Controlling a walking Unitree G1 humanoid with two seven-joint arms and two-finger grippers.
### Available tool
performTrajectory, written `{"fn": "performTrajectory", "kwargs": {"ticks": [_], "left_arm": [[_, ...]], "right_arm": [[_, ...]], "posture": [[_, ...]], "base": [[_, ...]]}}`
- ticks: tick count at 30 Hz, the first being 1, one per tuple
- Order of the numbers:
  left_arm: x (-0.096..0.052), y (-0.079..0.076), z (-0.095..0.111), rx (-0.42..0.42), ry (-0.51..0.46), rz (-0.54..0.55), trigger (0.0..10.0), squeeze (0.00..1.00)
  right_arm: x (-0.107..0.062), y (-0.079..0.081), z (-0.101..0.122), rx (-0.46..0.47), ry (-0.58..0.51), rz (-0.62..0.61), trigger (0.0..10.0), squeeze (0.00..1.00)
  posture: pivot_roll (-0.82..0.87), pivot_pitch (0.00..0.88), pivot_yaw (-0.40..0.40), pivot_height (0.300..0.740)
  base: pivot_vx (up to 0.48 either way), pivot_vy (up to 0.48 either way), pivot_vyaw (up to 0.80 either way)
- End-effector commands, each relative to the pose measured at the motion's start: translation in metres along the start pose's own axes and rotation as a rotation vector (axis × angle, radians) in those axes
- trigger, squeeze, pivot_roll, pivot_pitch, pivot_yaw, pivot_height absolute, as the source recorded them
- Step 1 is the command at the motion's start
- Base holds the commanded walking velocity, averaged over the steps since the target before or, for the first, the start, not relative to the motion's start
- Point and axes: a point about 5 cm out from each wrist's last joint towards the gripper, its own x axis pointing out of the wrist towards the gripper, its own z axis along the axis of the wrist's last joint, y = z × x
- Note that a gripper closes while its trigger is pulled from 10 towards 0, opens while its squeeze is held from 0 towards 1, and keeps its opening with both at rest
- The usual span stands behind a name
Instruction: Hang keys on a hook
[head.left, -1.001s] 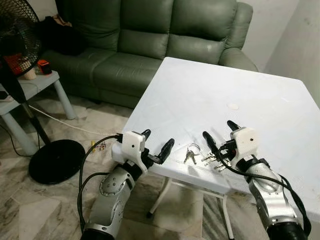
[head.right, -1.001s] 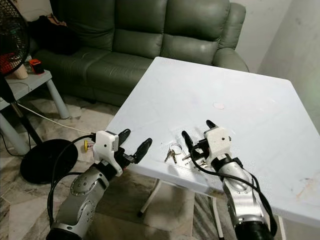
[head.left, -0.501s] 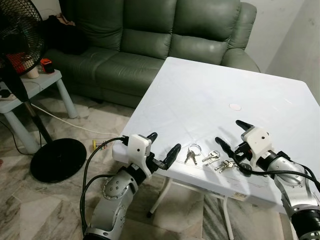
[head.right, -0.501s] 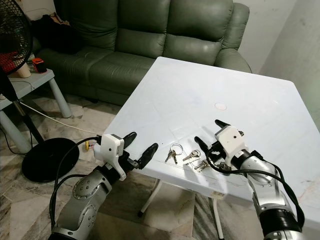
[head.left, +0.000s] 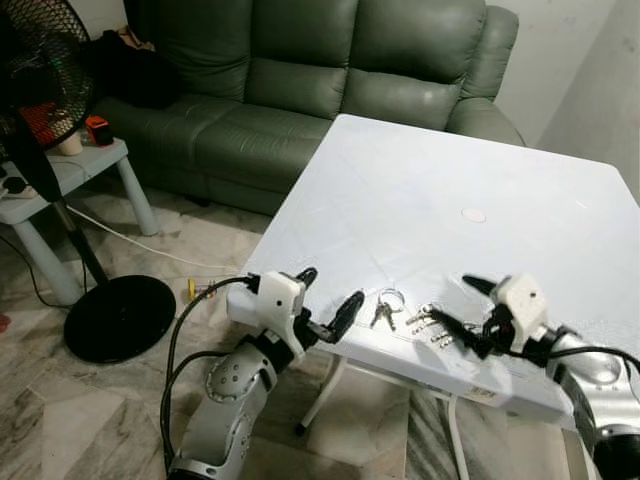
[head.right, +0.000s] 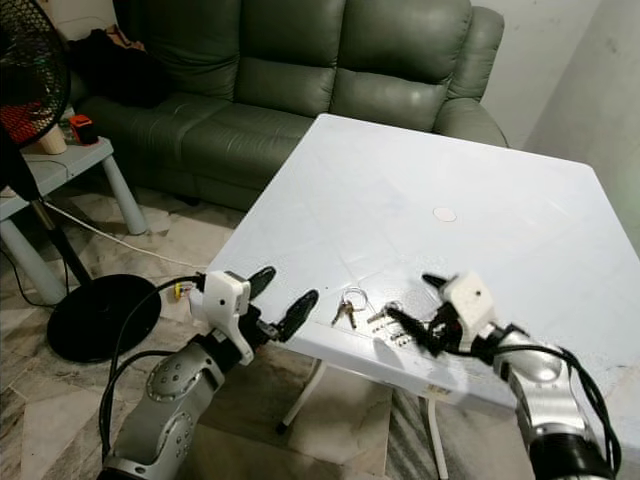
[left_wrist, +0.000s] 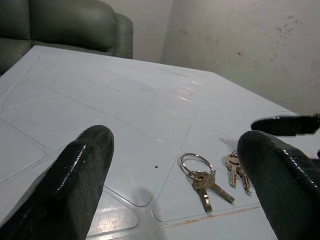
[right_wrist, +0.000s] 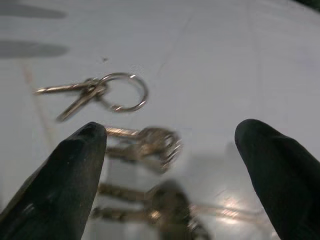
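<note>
Near the white table's (head.left: 420, 190) front edge three small key bunches (head.left: 415, 316) are lying flat, light, hard and likely slippery, best pinched by a ring, while the right gripper (head.left: 462, 305) is hovering spread just right of them and the left gripper (head.left: 325, 295) is waiting open.

light: even, soft indoor | glare: washing out white table (head.left: 430, 200) | right wrist: keys (right_wrist: 145, 142) blurring

- Two silver metal arms, jointed, with round elbow housings.
- White box-shaped wrist units on the left gripper (head.left: 322, 296) and right gripper (head.left: 462, 308).
- Long glossy black fingers (left_wrist: 82, 175).
- Black cables loop beside each forearm.
</note>
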Motion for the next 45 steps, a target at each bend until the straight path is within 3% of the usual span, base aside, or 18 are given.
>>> {"fn": "performTrajectory", "kwargs": {"ticks": [1, 7, 12, 13, 14, 15, 29, 45], "left_arm": [[0.001, -0.002, 0.003, 0.014, 0.002, -0.02, 10.0, 0.0], [0.0, -0.002, 0.002, 0.012, 0.007, -0.024, 10.0, 0.0], [0.0, -0.002, 0.002, 0.01, 0.01, -0.025, 10.0, 0.0], [0.0, -0.002, 0.002, 0.01, 0.01, -0.025, 10.0, 0.0], [0.0, -0.002, 0.002, 0.009, 0.01, -0.025, 10.0, 0.0], [0.001, -0.004, 0.002, 0.01, 0.01, -0.03, 10.0, 0.0], [0.003, -0.019, -0.001, 0.048, 0.024, -0.092, 10.0, 0.0], [0.004, -0.019, -0.001, 0.045, 0.027, -0.097, 10.0, 0.0]], "right_arm": [[-0.003, -0.002, 0.002, -0.019, 0.001, 0.002, 10.0, 0.0], [-0.008, -0.008, -0.002, -0.007, 0.02, -0.032, 10.0, 0.0], [-0.022, -0.02, -0.006, -0.007, 0.069, -0.062, 10.0, 0.0], [-0.024, -0.021, -0.006, -0.004, 0.069, -0.061, 2.7, 0.0], [-0.026, -0.023, -0.006, -0.004, 0.07, -0.063, 2.7, 0.0], [-0.028, -0.026, -0.006, -0.005, 0.074, -0.08, 0.2, 0.0], [-0.034, -0.029, -0.007, 0.008, 0.063, -0.068, 0.0, 0.0], [-0.044, -0.03, -0.012, -0.008, 0.1, -0.04, 0.0, 0.0]], "posture": [[0.05, 0.0, -0.066, 0.74], [0.05, 0.0, -0.062, 0.74], [0.05, 0.003, -0.061, 0.74], [0.05, 0.003, -0.061, 0.74], [0.05, 0.003, -0.061, 0.74], [0.05, 0.003, -0.061, 0.74], [0.05, 0.014, -0.062, 0.74], [0.04, 0.014, -0.057, 0.74]], "base": [[0.0, 0.0, 0.0], [0.0, 0.0, 0.0], [0.0, 0.0, 0.0], [0.0, 0.0, 0.0], [0.0, 0.0, 0.0], [0.0, 0.0, 0.0], [0.0, 0.0, 0.0], [0.0, 0.0, 0.0]]}}
